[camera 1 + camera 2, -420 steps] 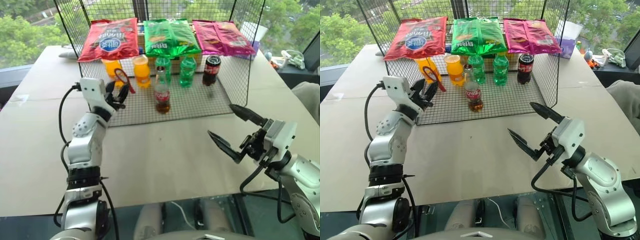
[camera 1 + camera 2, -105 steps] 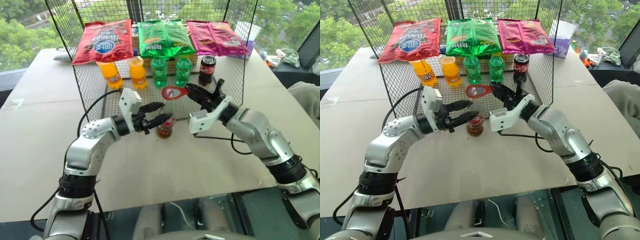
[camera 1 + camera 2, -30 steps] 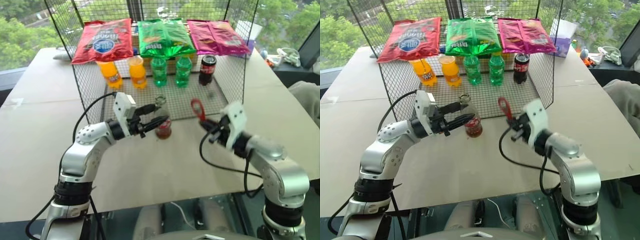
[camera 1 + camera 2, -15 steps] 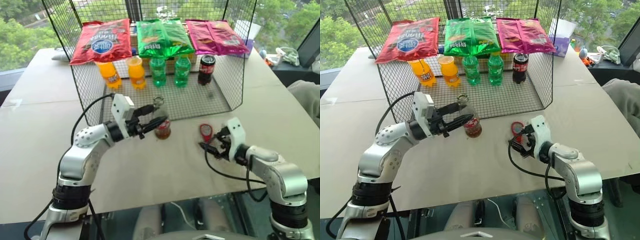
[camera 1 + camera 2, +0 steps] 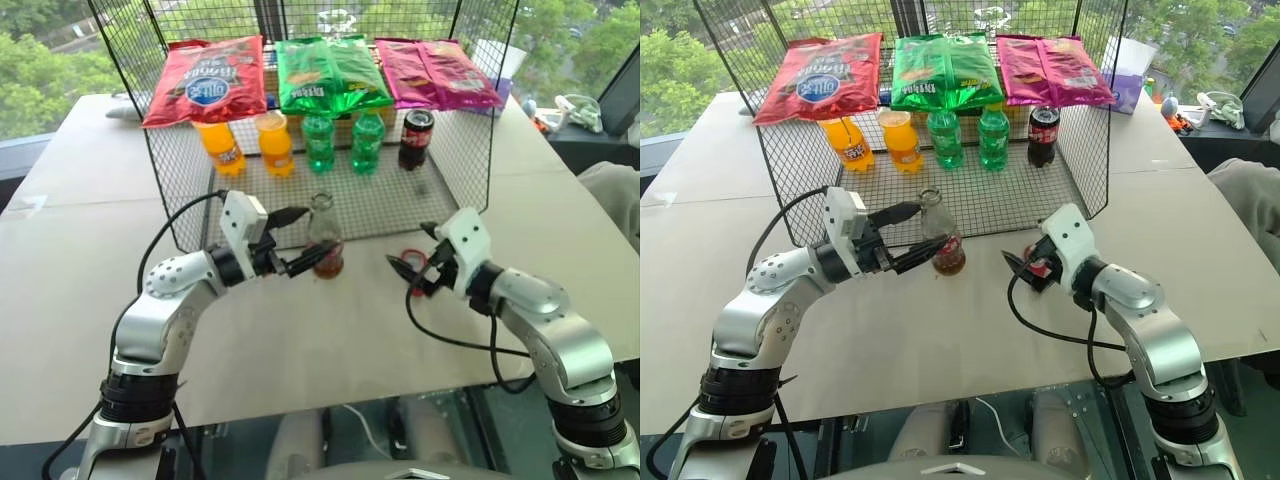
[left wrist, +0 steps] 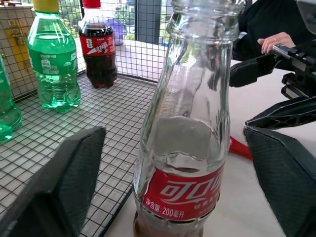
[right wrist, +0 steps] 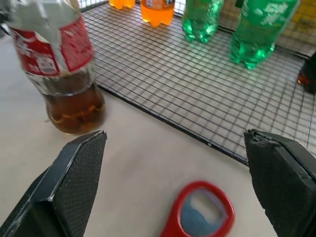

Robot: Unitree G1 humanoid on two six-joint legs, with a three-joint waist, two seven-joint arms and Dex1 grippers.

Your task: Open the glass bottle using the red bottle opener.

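The glass bottle [image 5: 325, 240] stands upright on the table at the front edge of the wire mesh floor; it has a red label, a little brown cola at the bottom and a bare glass rim [image 6: 205, 7]. My left gripper [image 5: 322, 231] is open, with one finger on each side of the bottle and neither touching it. The red bottle opener [image 7: 200, 217] lies flat on the table to the right of the bottle. My right gripper [image 5: 410, 246] hangs open just over it, its fingers [image 7: 74, 173] spread wide and nothing between them.
A wire cage [image 5: 470, 150] stands behind the bottle. It holds green bottles [image 5: 345, 140], orange bottles [image 5: 250, 145] and a dark cola bottle [image 5: 416, 138], with chip bags [image 5: 330, 75] on top. A person's hand [image 6: 276, 40] shows at the far right.
My right gripper lowered the opener to the table, let go and opened over it. My left gripper opened off the bottle, which stays standing.
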